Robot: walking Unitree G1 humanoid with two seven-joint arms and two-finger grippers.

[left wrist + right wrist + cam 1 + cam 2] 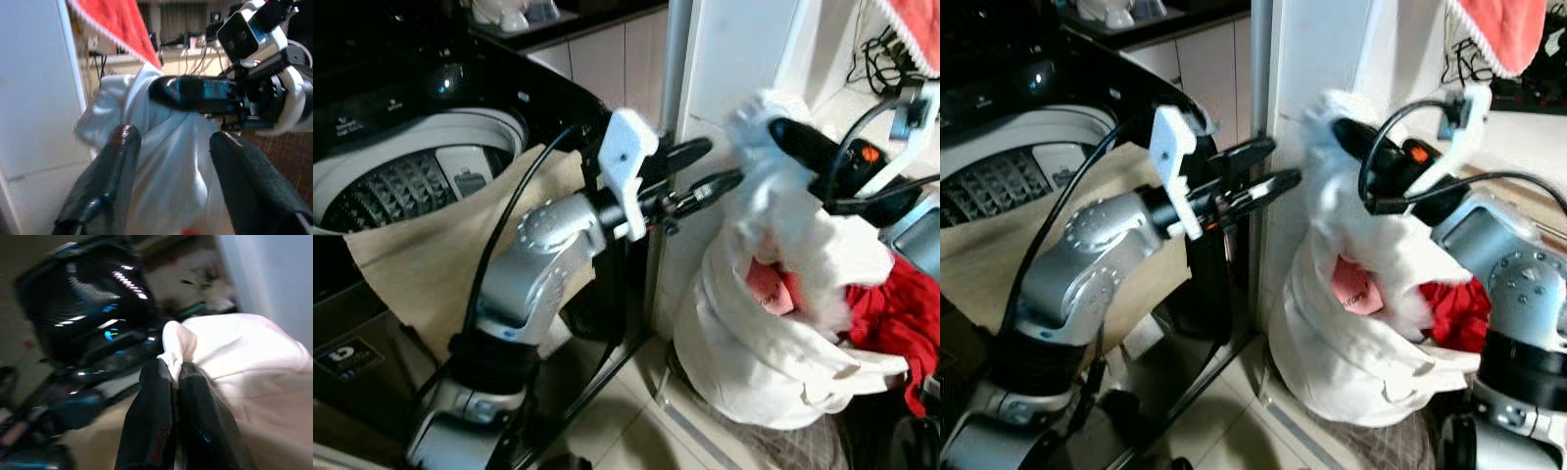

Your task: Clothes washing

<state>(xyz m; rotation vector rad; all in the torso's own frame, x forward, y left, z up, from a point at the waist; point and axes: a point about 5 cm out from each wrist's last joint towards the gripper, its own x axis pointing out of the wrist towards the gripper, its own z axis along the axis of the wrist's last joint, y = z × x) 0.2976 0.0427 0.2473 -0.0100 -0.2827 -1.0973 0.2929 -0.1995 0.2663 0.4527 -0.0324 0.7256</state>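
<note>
A white garment [773,323] hangs bunched over a laundry heap, with a pink label [769,286] showing in its folds. My right gripper [781,132] is shut on its top edge and holds it up; in the right wrist view both fingers [166,421] pinch the white cloth [234,367]. My left gripper [705,168] reaches toward the garment from the left, open, its fingers [107,181] apart just short of the cloth [166,161]. A top-loading washing machine [411,166] stands open at the left, and a beige cloth [440,245] drapes over its front rim.
A red garment [896,318] lies beside the white one at the right. A white wall corner [734,59] stands behind the garment. A red towel [1494,29] hangs at the top right. Cables and a counter [881,69] lie behind. Tiled floor [626,411] is below.
</note>
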